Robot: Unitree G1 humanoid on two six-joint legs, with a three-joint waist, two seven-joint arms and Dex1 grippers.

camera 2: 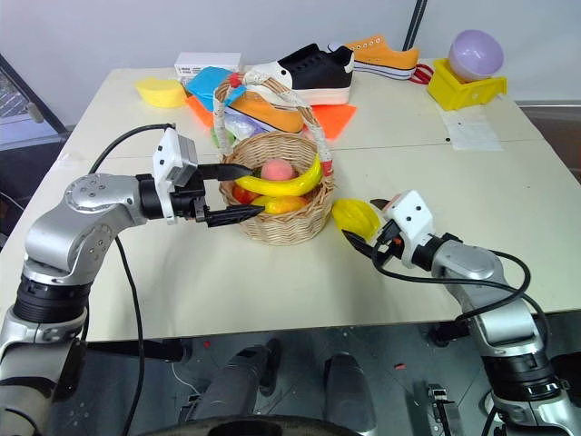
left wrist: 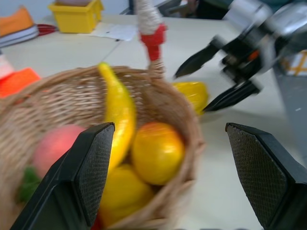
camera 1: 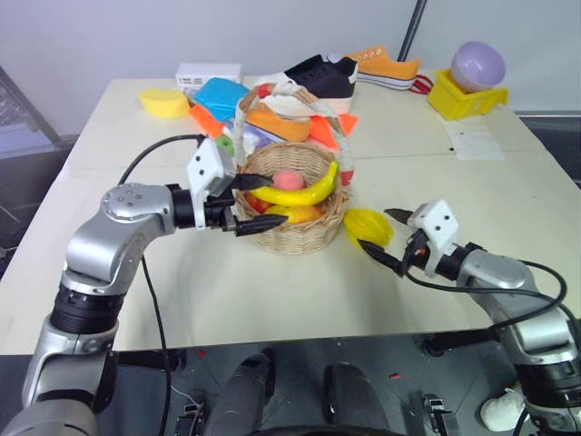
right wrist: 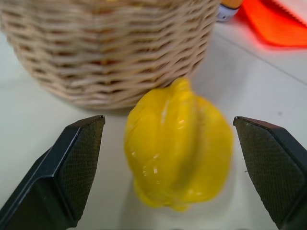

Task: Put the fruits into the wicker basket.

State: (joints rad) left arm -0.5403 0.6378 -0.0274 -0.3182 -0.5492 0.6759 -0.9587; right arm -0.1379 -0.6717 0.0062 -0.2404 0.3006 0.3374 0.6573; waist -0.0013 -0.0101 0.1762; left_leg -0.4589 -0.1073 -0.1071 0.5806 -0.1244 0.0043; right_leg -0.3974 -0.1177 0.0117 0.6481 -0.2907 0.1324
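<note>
1. Left tool (camera 1: pixel 243 203) released, fingers apart, empty, at the near rim of the wicker basket (camera 1: pixel 295 238).
2. Just beyond this tool, inside the basket: banana (camera 1: pixel 300 193), lying on other fruits.
3. Between basket and right tool, on the surface (camera 1: pixel 272 300): yellow ridged fruit (right wrist: pixel 176 143).
4. Right tool (camera 1: pixel 386 238) released, fingers wide apart, empty, pointing at that fruit.

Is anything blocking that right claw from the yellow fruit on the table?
Nothing visible. The right gripper stands open with the starfruit directly between its fingers, beside the wicker basket.
</note>
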